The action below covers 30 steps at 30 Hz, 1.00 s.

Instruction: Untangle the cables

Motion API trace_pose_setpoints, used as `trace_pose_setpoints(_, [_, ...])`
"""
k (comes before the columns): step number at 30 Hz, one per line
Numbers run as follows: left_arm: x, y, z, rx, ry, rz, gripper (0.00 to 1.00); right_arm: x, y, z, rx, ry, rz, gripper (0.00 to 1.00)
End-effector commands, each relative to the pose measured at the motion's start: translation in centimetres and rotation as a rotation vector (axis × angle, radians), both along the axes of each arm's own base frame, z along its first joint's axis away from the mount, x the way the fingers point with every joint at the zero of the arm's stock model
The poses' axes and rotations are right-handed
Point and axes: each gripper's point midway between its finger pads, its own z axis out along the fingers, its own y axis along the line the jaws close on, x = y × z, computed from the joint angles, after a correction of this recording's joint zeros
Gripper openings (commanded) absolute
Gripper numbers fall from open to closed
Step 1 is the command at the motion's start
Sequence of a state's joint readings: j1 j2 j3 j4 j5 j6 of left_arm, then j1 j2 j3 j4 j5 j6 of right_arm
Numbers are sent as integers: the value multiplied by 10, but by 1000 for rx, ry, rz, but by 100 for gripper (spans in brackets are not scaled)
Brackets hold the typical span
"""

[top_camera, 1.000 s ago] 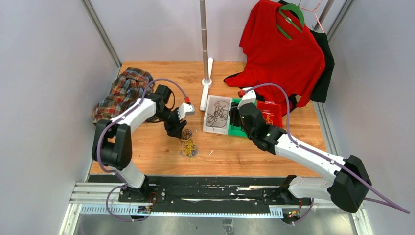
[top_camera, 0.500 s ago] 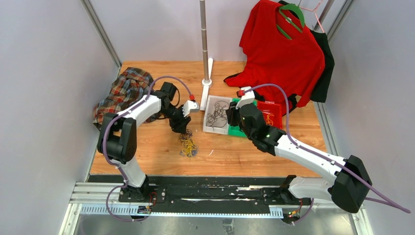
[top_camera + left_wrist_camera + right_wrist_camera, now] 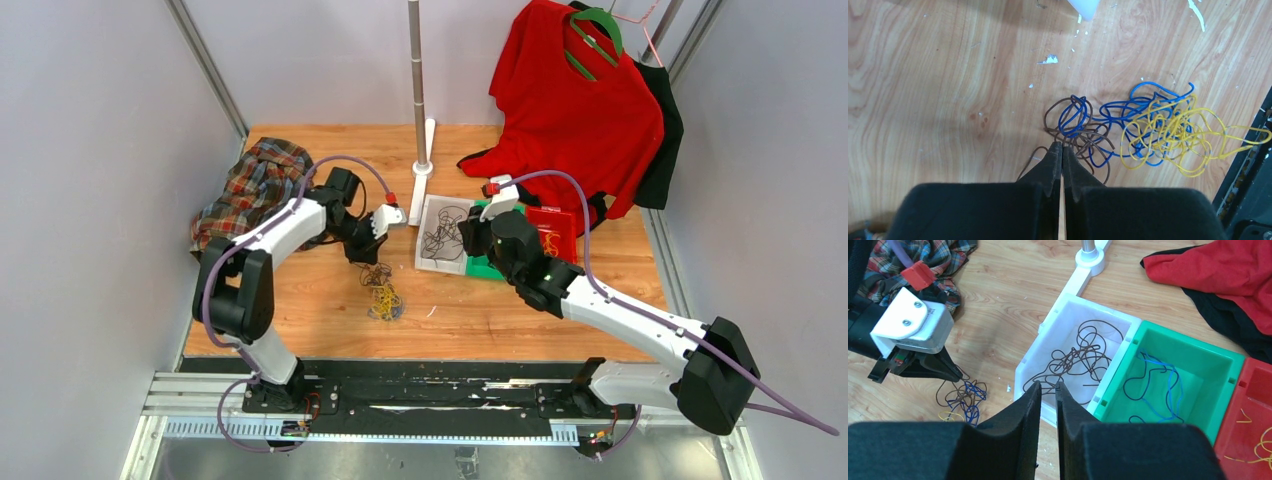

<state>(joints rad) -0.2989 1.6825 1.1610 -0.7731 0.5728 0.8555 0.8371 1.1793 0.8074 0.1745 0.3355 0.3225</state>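
Note:
A tangle of brown, blue and yellow cables [image 3: 1128, 135] lies on the wooden table, also seen in the top view [image 3: 383, 298]. My left gripper [image 3: 1062, 145] is shut at the tangle's brown edge, pinching a brown strand [image 3: 1083, 107]. From above, that gripper [image 3: 368, 262] sits just behind the tangle. My right gripper [image 3: 1048, 385] hovers over the near rim of the white bin [image 3: 1030, 365], its jaws a narrow slit apart with nothing between them. Brown cables [image 3: 1083, 357] lie in the white bin and blue ones [image 3: 1160, 385] in the green bin [image 3: 1218, 390].
A red bin [image 3: 1248, 405] with yellow wire bits adjoins the green one. A metal pole [image 3: 418, 80] on a white base [image 3: 424, 170] stands behind the bins. A plaid shirt [image 3: 250, 185] lies back left. Red and black shirts [image 3: 575, 100] hang back right.
My left gripper has closed at the brown edge of the tangle and shifted slightly back. The right gripper's jaws have narrowed and it has edged left over the white bin.

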Motion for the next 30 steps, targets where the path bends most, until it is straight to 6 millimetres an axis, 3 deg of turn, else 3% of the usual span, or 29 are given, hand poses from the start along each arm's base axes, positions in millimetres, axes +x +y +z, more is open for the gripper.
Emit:
trace_pose_setpoints(1, [-7, 0, 30, -16, -71, -3, 1, -4, 13, 9, 34, -26, 50, 17])
trace_pose_setpoints(10, [-31, 7, 86, -50, -148, 29, 1, -9, 26, 23, 45, -59, 98, 17])
trace_pose_setpoints(19, [-43, 7, 142, -124, -251, 71, 0, -17, 53, 28, 37, -69, 173, 19])
trace_pose_setpoints(30, [-51, 4, 178, -179, -301, 74, 1, -29, 81, 32, 26, -82, 239, 25])
